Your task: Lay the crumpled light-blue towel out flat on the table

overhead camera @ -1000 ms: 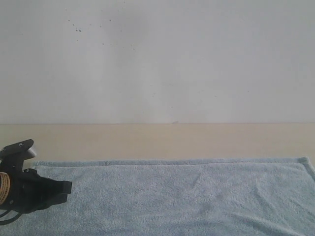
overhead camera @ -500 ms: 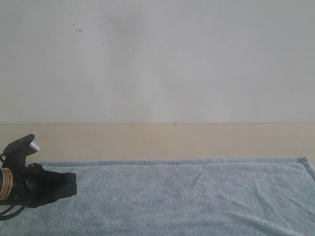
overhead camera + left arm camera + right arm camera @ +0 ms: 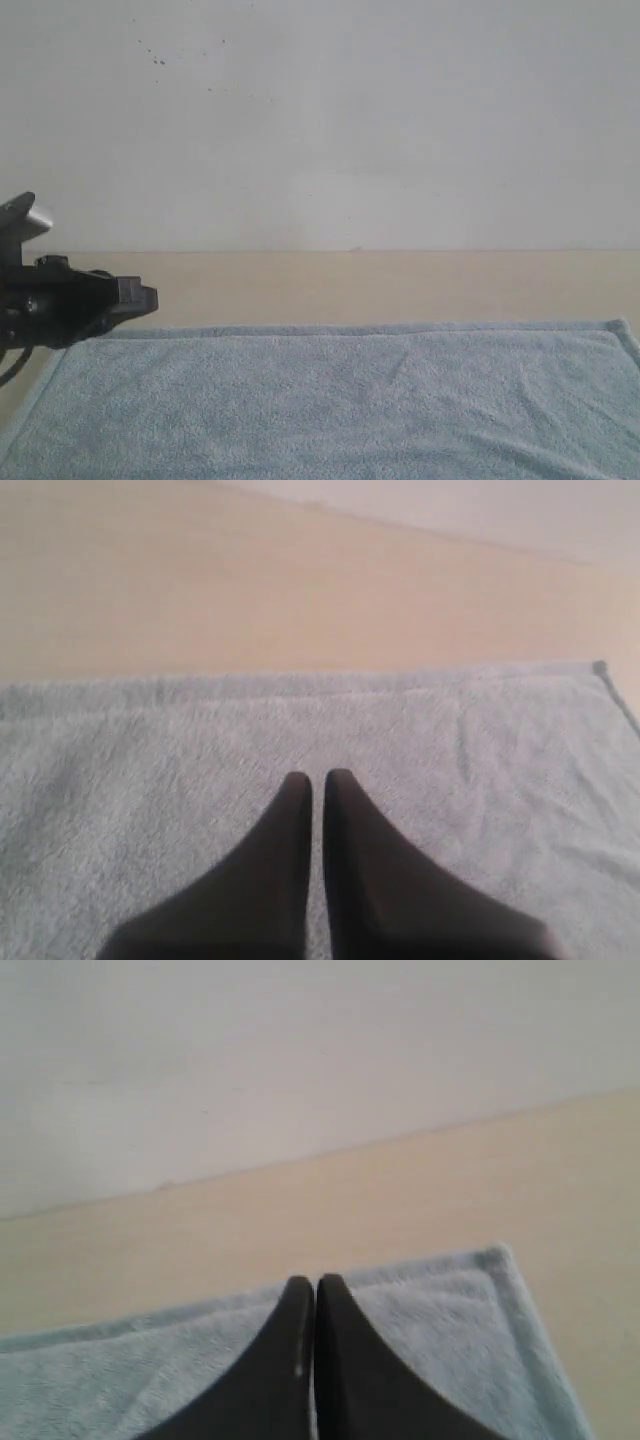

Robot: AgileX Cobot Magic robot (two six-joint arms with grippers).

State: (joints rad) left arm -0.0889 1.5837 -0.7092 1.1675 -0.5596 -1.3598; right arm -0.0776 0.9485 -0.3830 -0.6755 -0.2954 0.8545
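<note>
The pale blue-grey towel [image 3: 360, 400] lies spread flat over the beige table [image 3: 350, 285], its hemmed far edge running straight across the exterior view. My left gripper [image 3: 140, 297] hovers at the left, raised above the towel's far left corner, jaws shut and holding nothing. From the left wrist, the gripper [image 3: 316, 778] hangs over the towel [image 3: 150, 770] with only a thin slit between the black fingers. The right gripper [image 3: 315, 1282] is also shut and empty, facing the towel's [image 3: 430, 1330] far right corner. It does not appear in the exterior view.
A white wall [image 3: 320, 120] rises behind the table. A strip of bare table runs between the towel's far edge and the wall. The towel's right corner [image 3: 622, 327] lies near the picture's right edge.
My left gripper has lifted off the towel's left end and risen, moving slightly toward the wall. The towel's left part, covered before, now shows lying flat.
</note>
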